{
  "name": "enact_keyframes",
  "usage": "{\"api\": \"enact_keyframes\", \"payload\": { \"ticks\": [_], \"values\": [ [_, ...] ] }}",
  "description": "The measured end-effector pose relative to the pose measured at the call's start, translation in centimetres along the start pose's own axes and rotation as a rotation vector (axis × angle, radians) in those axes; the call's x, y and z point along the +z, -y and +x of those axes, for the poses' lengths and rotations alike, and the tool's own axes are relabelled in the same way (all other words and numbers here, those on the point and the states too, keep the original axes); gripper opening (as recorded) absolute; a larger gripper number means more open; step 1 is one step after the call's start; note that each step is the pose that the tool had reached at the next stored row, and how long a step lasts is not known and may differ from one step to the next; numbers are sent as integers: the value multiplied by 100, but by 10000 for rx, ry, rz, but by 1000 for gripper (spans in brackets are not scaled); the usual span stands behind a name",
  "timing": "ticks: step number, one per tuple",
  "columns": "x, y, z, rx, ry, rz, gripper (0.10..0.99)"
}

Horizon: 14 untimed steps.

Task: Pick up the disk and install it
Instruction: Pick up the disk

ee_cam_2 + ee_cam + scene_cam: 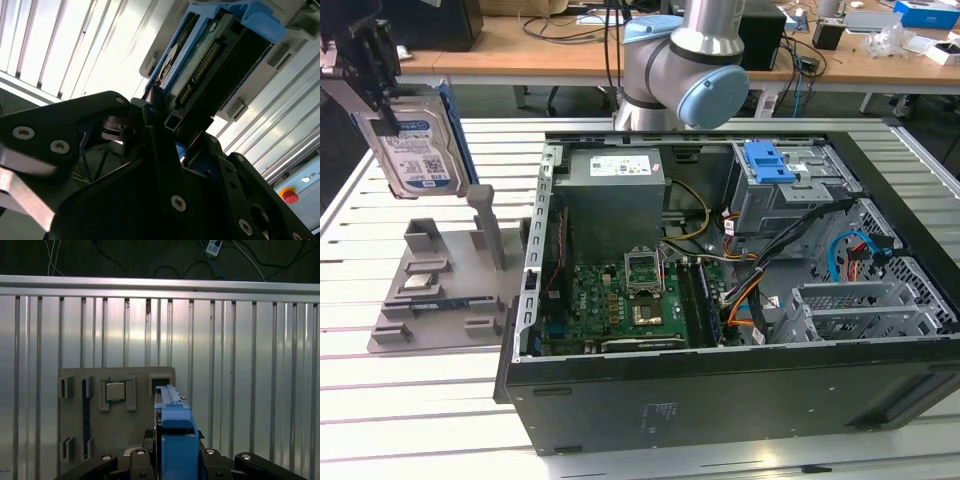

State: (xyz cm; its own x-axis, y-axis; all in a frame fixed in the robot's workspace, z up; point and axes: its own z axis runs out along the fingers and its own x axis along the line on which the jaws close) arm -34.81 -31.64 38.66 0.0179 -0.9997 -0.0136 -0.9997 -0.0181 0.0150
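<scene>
The main risk here is the disk (417,140) slipping or swinging: the gripper (382,100) pinches it at its upper end only, so most of its weight hangs below the jaws, and a quick swing toward the computer case (670,400) could twist it in the grip or drop it onto the slatted table (380,400). A 2nd risk, as I judge it, is a snag on the way in: the drive cage (790,200) sits among loose cables (780,265) with a blue bracket (767,160) on top, so a tilted disk could catch on a wall or a cable. The disk hangs upright in the air at the exterior view's left, above the gray holder (420,322) and apart from it, well away from the case. In the second wrist view the 2 fingers (157,150) close on it near 1 corner; in the first wrist view it shows edge-on over the holder, near the small chip (115,390).
</scene>
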Motion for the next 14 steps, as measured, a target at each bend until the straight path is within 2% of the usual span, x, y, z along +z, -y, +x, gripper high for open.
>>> {"api": "enact_keyframes", "payload": {
  "ticks": [9, 14],
  "values": [
    [-248, -3, -15, 0, -1, -1, 365],
    [-434, -6, -28, -1, 0, -1, 365]
  ]
}}
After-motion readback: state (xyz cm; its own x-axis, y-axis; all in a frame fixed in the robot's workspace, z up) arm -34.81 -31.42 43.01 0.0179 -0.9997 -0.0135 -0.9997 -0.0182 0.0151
